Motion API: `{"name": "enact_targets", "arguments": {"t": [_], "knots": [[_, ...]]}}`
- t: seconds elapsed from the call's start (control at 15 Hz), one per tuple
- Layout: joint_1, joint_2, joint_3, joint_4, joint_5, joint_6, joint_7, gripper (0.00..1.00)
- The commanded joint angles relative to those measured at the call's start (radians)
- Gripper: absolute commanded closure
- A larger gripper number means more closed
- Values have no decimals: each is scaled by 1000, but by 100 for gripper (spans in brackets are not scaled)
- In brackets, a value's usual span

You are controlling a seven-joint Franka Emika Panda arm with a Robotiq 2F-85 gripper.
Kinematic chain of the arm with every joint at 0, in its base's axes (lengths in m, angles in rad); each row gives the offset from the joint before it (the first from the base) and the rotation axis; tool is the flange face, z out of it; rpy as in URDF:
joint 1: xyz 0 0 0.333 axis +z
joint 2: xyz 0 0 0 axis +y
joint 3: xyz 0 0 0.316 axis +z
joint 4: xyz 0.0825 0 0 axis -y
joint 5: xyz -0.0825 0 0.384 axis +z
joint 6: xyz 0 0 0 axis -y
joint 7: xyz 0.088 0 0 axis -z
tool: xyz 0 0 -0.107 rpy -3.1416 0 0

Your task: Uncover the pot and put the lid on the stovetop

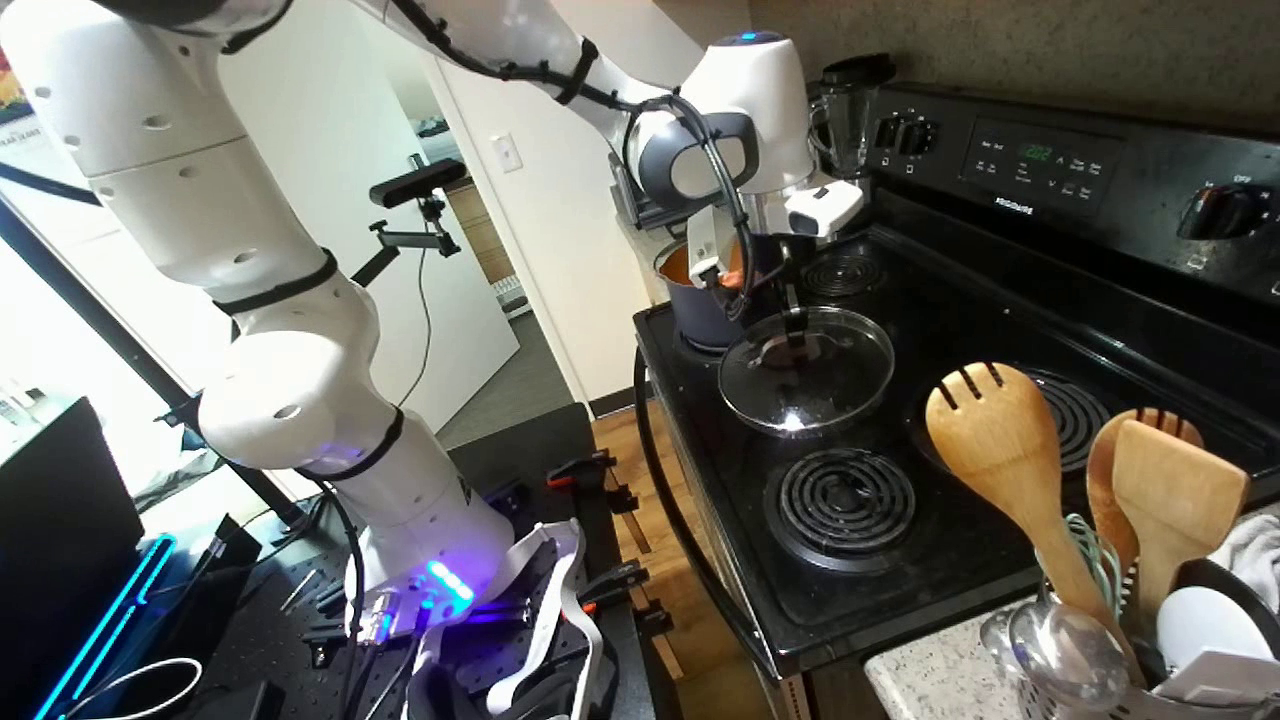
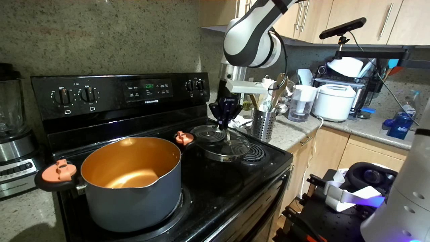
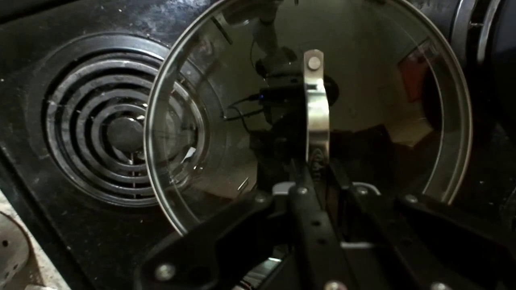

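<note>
The pot (image 2: 131, 201) has a copper-orange inside and a dark grey outside; it stands uncovered on a front burner and also shows in an exterior view (image 1: 700, 305) partly behind my gripper. The lid (image 3: 375, 92) is clear glass with a metal rim and a strap handle (image 3: 317, 117). My gripper (image 3: 316, 173) is shut on that handle. In both exterior views the lid (image 1: 830, 385) (image 2: 218, 148) is at the middle of the black stovetop (image 2: 218, 185), apart from the pot and partly over a coil burner. Its rim hangs clear above the stovetop.
Coil burners (image 1: 845, 505) lie around the lid. A utensil holder (image 2: 263, 126) with wooden spatulas stands on the counter at the stove's end. A blender (image 2: 13, 134) stands beyond the pot. The control panel (image 2: 147, 90) rises along the stove's back.
</note>
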Motion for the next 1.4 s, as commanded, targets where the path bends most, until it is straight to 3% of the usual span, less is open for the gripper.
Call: {"name": "enact_targets", "arguments": {"t": [0.0,0.47,0.53,1.13,1.2,1.33], "knots": [[9,15,1,-2,0,37,-16,96],[18,56,-3,1,0,36,-2,96],[19,57,-3,1,0,36,-2,85],[19,75,-6,1,0,36,-2,85],[19,75,-6,1,0,36,-2,96],[23,92,-6,10,-7,33,3,96]]}}
